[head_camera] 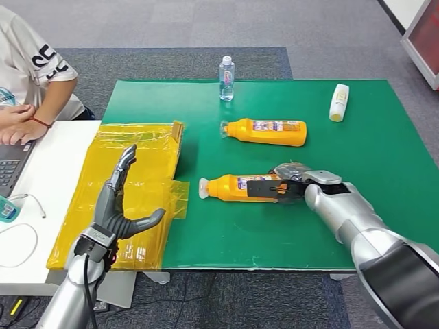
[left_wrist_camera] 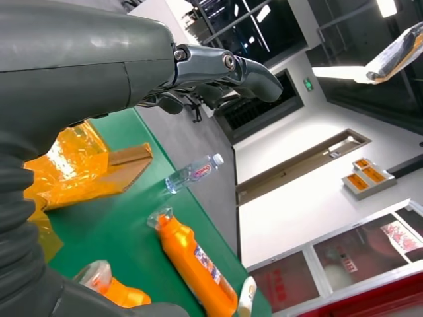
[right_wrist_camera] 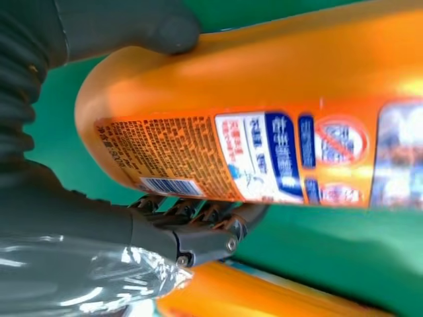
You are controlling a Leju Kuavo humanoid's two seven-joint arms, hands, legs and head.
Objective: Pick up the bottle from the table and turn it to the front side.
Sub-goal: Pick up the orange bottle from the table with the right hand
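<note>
Low in the left of the head view, the left hand (head_camera: 118,209) hovers over the crinkled yellow plastic sheet (head_camera: 150,147), fingers spread wide and holding nothing, probably parked clear of the work.

At centre frame, the right hand (head_camera: 290,181) has wrapped the base end of the near orange plastic bottle (head_camera: 233,186), the dark wrist camera mount across its label. The bottle lies flat on the green table mat (head_camera: 383,157), pale cap pointing toward the left. In the right wrist view, the thumb sits on one flank and the fingers curl under the other, small print and barcode showing; so the grasp seems set for lifting and rolling to the front.

Beyond lies a second orange bottle (head_camera: 267,131), then a small clear water bottle (head_camera: 226,77) at the mat's far edge, and a white-and-yellow tube (head_camera: 339,102) toward the upper right. A seated person's forearm (head_camera: 23,123) rests at upper left.
</note>
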